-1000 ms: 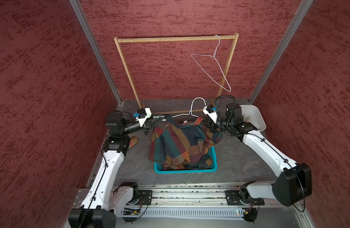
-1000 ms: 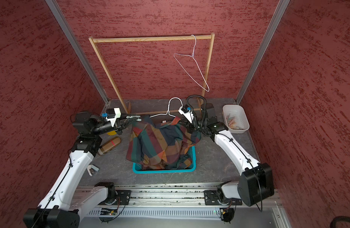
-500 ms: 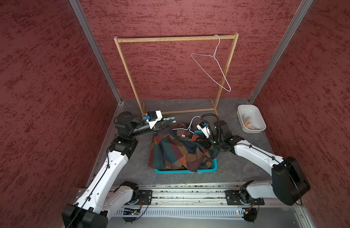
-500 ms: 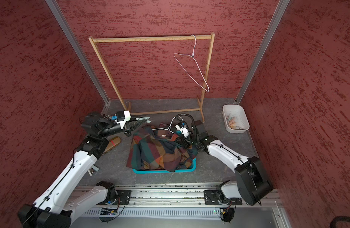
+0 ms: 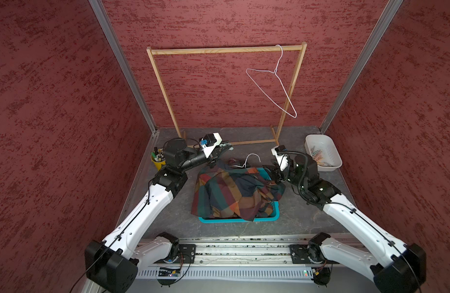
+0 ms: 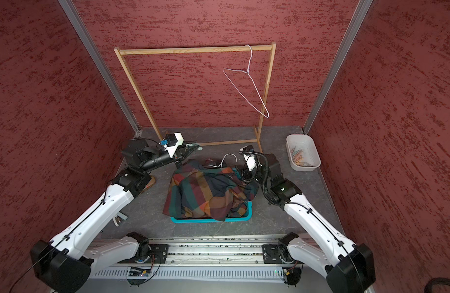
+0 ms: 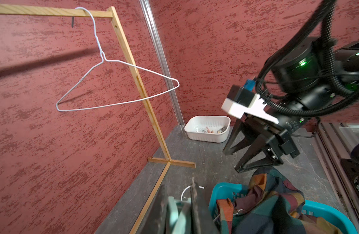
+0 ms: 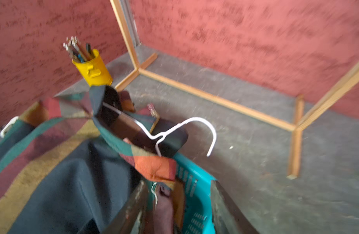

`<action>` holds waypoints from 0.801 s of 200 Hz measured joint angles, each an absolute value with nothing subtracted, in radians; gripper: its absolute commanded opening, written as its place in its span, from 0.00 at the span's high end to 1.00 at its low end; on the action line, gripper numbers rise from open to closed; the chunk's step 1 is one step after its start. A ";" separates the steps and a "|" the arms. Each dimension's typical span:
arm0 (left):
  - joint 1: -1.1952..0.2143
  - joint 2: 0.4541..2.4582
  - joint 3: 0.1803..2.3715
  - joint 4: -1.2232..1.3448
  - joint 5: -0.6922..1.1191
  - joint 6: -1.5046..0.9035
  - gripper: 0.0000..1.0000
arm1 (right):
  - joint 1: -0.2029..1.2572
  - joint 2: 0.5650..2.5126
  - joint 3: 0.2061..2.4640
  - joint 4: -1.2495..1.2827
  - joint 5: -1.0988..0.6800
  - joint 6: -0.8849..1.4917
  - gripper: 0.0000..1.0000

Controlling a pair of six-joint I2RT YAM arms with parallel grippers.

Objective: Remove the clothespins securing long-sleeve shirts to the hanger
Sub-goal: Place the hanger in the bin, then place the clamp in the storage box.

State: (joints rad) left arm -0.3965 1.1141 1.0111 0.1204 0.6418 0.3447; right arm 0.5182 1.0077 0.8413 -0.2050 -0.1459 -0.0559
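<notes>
Legible markings: small white print on the body of the right gripper is too small to read; a small striped patch by a shirt collar is blurred beyond reading.

Left gripper: jaws nearly closed on the mint clothespin, which shows between the fingers in the left wrist view and at the fingertips in a top view; the gripper hangs over the table beside the rear edge of the shirts.

Right gripper: jaws spread apart with nothing gripped, tips just above the right edge of the long-sleeve shirts; in the right wrist view, fabric and the basket rim lie between the open fingers.

Long-sleeve shirts: crumpled in the teal basket at table centre, spilling over its left rim; the white hanger is still threaded through a collar, its hook pointing toward the wooden rack.

Other clothespins lie in the white tray at the right rear; a bare wire hanger hangs on the rack; a yellow cup of pens stands at the left rear.

Changes: one second ago the right arm holds the upper part of the shirts raised on the hanger; half a second ago the bundle is lower; now it rests slumped in the basket; the right gripper, closed then, has opened and drawn back; the left gripper's closure is unchanged.
</notes>
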 measured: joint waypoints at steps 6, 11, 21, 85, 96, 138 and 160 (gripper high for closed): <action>-0.402 1.119 1.015 0.120 0.627 0.339 1.00 | 0.537 1.000 0.846 -0.197 -0.124 -0.063 0.47; -0.406 1.124 1.018 0.120 0.618 0.336 1.00 | 0.555 0.997 0.849 -0.186 -0.109 -0.069 0.47; -0.419 1.134 1.030 0.119 0.595 0.330 1.00 | 0.595 0.999 0.855 -0.163 -0.077 -0.083 0.47; -0.456 1.167 1.068 0.119 0.495 0.309 1.00 | 0.760 1.139 0.941 0.101 0.060 -0.194 0.49; -0.456 1.170 1.068 0.120 0.486 0.308 1.00 | 0.774 1.149 0.941 0.153 0.060 -0.214 0.49; -0.456 1.186 1.070 0.119 0.466 0.303 1.00 | 0.793 1.216 0.969 0.293 0.010 -0.264 0.50; -0.456 1.193 1.071 0.119 0.468 0.303 1.00 | 0.796 1.258 0.986 0.340 -0.016 -0.282 0.51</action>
